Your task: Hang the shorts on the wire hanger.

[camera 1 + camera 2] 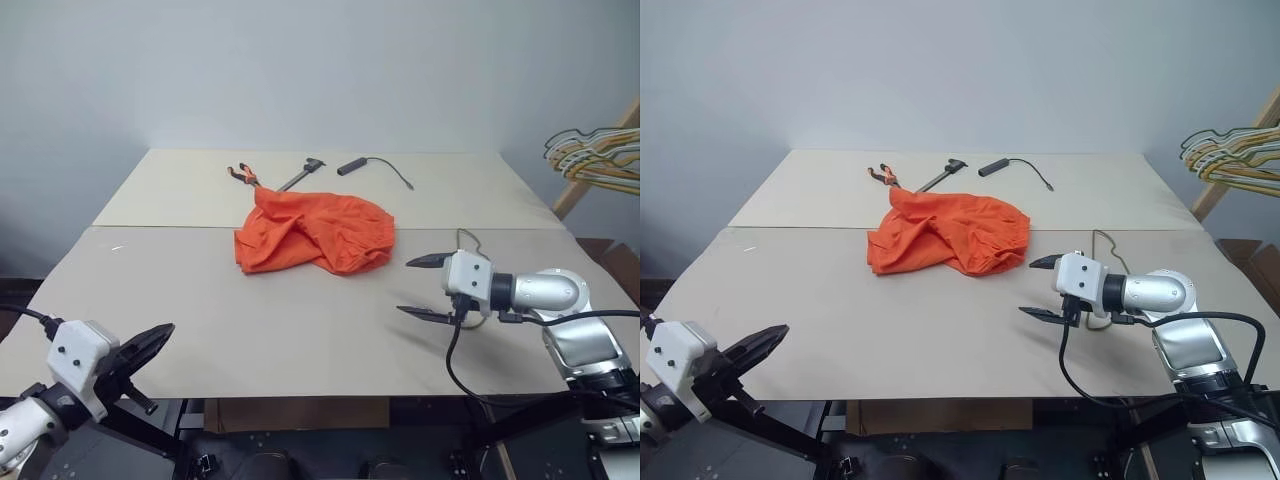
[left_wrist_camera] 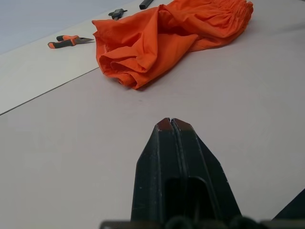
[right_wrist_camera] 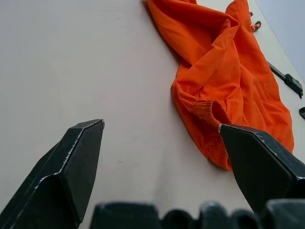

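The shorts [image 1: 315,236] lie in a crumpled heap near the middle of the counter [image 1: 200,320], across the seam between its two beige panels. They are bright orange, of thin fabric that folds into many soft creases and ridges; in the right wrist view a gathered, ribbed edge curls over at the side of the heap nearest that gripper. The far tip of the heap reaches up to a pair of pliers [image 1: 243,176] with orange-and-black handles. Beside the pliers, farther back, lie a slim black-headed tool [image 1: 301,174] and a short dark cylinder with a thin cable [image 1: 372,166].

The right gripper [image 1: 424,287] hovers over the counter near the shorts, apart from them, its two black fingers spread wide and nothing between them. The left gripper [image 2: 170,120] sits at the near edge of the counter, well apart from the shorts, with its fingers pressed together and empty.

At the far right, off the counter, a bunch of yellow, green and grey wire hangers [image 1: 595,158] hangs on a slanted wooden bar.
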You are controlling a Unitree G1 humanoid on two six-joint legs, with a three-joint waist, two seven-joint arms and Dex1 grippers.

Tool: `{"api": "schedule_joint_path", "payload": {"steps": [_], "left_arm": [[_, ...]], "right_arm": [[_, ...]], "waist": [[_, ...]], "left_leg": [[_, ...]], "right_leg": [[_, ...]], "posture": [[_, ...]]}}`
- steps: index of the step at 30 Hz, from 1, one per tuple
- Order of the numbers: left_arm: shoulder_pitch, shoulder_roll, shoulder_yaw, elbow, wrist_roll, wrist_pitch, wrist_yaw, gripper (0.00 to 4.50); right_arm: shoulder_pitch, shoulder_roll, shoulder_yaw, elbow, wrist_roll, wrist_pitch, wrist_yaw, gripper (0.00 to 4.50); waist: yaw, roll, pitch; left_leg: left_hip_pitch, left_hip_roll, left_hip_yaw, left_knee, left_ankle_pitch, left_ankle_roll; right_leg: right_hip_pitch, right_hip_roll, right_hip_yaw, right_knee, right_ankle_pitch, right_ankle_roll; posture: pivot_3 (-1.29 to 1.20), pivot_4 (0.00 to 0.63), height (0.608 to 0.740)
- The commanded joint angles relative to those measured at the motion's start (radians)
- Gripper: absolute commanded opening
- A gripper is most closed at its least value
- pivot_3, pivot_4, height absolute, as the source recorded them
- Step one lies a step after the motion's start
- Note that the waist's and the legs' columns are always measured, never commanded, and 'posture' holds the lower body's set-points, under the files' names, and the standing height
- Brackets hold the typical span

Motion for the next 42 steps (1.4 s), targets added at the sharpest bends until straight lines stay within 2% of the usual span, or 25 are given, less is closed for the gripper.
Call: {"api": "schedule_joint_path", "payload": {"steps": [1,10,14,24,31,34,42], "left_arm": [[-0.019,0.007,0.015,-0.014,-0.009,0.005,0.015,0.00],[-0.028,0.006,-0.002,-0.011,0.020,0.012,0.033,0.00],[-0.032,0.014,-0.031,-0.007,0.051,0.010,0.030,0.00],[-0.077,0.045,-0.076,0.010,0.048,0.007,-0.013,0.00],[-0.120,0.067,-0.091,0.024,0.043,0.012,-0.026,0.00],[-0.118,0.068,-0.106,0.022,0.049,0.008,-0.034,0.00],[-0.125,0.066,-0.132,0.041,0.061,-0.008,-0.039,0.00]], "right_arm": [[-0.028,0.005,-0.013,-0.012,-0.007,-0.028,-0.008,4.47],[-0.041,0.019,-0.011,-0.007,-0.016,-0.034,-0.007,4.47],[-0.083,0.057,0.028,-0.005,-0.055,-0.001,-0.039,4.47],[-0.372,0.195,0.229,0.258,-0.392,-0.055,-0.217,4.47],[-0.493,0.270,0.385,0.444,-0.608,-0.237,-0.334,4.47],[-0.556,0.313,0.430,0.526,-0.706,-0.276,-0.437,4.47],[-0.669,0.377,0.502,0.729,-0.810,-0.357,-0.529,4.47]], "waist": [[0.000,0.000,0.000],[0.000,0.000,0.000],[-0.005,0.000,0.000],[-0.040,0.001,0.000],[-0.069,0.001,0.000],[-0.086,0.001,0.000],[-0.105,0.002,0.000]], "left_leg": [[0.000,0.000,0.000,0.000,0.000,0.000],[0.000,0.000,0.000,0.000,0.000,0.000],[0.001,0.000,0.000,0.000,0.000,0.000],[0.002,0.000,0.000,0.000,0.002,-0.004],[0.002,0.000,0.000,-0.001,0.003,-0.005],[0.001,0.000,0.000,-0.001,0.003,-0.006],[-0.001,0.001,-0.001,-0.002,0.006,-0.011]], "right_leg": [[0.000,0.000,0.000,0.000,0.000,0.000],[0.000,0.000,0.000,0.000,0.000,0.000],[0.000,0.000,0.001,0.001,0.000,0.000],[0.000,0.001,0.001,0.003,0.001,-0.002],[-0.001,0.001,0.000,0.006,0.001,-0.002],[-0.003,0.001,0.001,0.007,0.001,-0.003],[-0.007,0.004,0.001,0.010,0.004,-0.007]], "posture": [[0.17,0.000,0.740],[0.16,0.000,0.740],[0.14,0.000,0.740],[0.08,0.000,0.740],[0.08,0.000,0.740],[0.07,0.000,0.740],[0.06,0.000,0.740]]}}
